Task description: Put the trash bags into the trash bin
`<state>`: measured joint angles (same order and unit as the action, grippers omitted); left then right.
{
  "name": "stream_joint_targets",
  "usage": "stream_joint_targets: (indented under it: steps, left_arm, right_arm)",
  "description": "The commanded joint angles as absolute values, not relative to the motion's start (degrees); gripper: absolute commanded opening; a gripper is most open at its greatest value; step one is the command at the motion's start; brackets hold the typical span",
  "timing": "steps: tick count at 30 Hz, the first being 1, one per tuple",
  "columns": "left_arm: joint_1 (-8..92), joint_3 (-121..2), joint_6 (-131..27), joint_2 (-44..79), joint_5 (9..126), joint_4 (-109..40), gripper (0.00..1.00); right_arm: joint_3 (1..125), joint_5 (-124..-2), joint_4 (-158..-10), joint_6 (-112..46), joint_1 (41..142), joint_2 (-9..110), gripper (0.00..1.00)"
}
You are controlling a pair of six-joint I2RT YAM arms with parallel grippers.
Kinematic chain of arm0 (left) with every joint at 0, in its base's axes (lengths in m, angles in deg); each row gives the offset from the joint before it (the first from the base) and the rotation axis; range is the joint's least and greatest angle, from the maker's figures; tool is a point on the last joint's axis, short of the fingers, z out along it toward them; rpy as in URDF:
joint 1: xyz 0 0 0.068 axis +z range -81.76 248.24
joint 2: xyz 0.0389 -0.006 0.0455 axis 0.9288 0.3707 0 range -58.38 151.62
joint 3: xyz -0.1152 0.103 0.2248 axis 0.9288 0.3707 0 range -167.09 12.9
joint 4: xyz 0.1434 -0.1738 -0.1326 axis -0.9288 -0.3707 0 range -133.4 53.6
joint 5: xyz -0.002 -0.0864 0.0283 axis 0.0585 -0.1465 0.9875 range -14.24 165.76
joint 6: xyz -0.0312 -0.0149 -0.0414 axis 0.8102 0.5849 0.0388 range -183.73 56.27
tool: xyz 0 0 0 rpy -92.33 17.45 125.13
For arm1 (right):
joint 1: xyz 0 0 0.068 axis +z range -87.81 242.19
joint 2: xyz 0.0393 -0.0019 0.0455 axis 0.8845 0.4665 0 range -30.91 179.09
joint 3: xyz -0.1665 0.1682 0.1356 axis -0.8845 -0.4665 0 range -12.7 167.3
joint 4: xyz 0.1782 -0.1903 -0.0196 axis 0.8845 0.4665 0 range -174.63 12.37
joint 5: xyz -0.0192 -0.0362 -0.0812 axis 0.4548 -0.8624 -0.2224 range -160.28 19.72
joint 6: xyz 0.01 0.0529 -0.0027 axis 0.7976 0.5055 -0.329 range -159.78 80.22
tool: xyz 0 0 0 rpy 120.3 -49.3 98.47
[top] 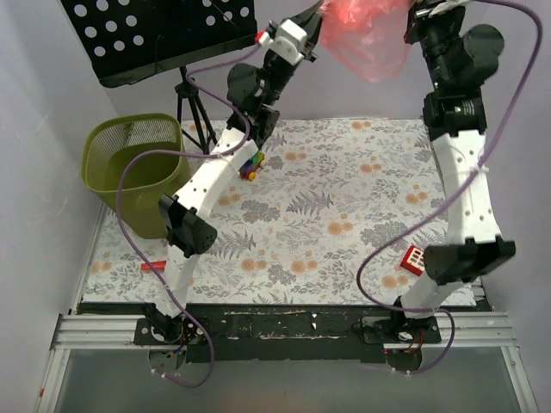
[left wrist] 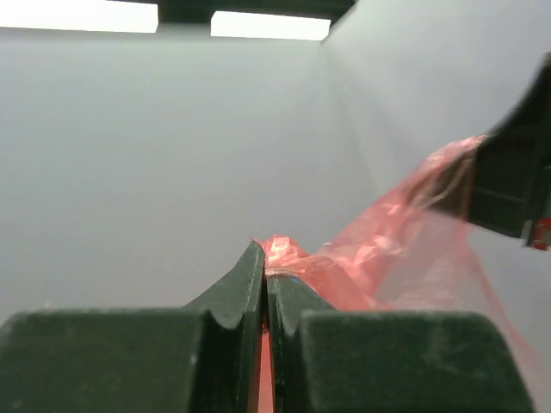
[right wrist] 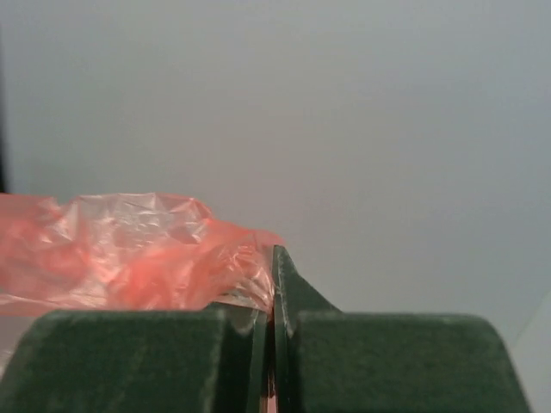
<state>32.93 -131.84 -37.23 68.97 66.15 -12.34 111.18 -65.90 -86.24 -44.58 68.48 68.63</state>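
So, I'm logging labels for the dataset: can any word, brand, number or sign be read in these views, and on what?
None can be read in any view.
The trash bag, trash bin and music stand show no print.
The red block bears only white grid squares, no letters.

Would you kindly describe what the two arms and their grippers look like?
The left arm and right arm each have white links, black joints and a looping purple cable. The left gripper and right gripper have dark green, tapered fingers.
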Motion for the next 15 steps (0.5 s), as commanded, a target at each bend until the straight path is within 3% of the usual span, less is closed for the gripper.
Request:
stream_joint_targets:
  steps: [1,4,6,7,8,9,12,15]
  left_arm:
    - [25.1,-121.3,-59.93,57.66,58.79,11.57,0.0]
    - [23.95,-92.06,-61.19,48.01,64.4,16.94,0.0]
    - [24.56,-63.35,-66.93,39.75,60.24,4.03,0.0]
    - [24.56,-52.25,-76.12,33.35,54.89,-9.98,0.0]
    - [24.13,-40.74,-88.39,26.07,50.4,-22.39,0.0]
    - [24.12,-31.75,-98.09,18.16,44.35,-30.6,0.0]
    - [22.81,-12.35,-88.02,-4.53,38.14,-16.3,0.0]
    - [22.45,-15.47,-88.95,-7.85,42.6,-27.38,0.0]
  right_arm:
    - [100.22,-60.8,-109.68,-54.61,73.53,53.4,0.01]
    - [66.27,-62.63,-113.72,-66.81,73.53,42.16,0.01]
    - [44.89,-59.67,-100.28,-78.14,73.53,35.74,0.01]
    - [37.91,-51.81,-84.88,-87.85,73.53,31.62,0.01]
    - [33.66,-43.56,-61.41,-100.91,74.05,27.75,0.01]
    - [30.49,-40.17,-50.99,-103.22,74.23,21.45,0.01]
    - [27.11,-36.37,-43.17,-98.5,74.41,0.0,0.01]
    - [29.48,-32.93,-39.38,-97.1,74.5,-8.67,0.01]
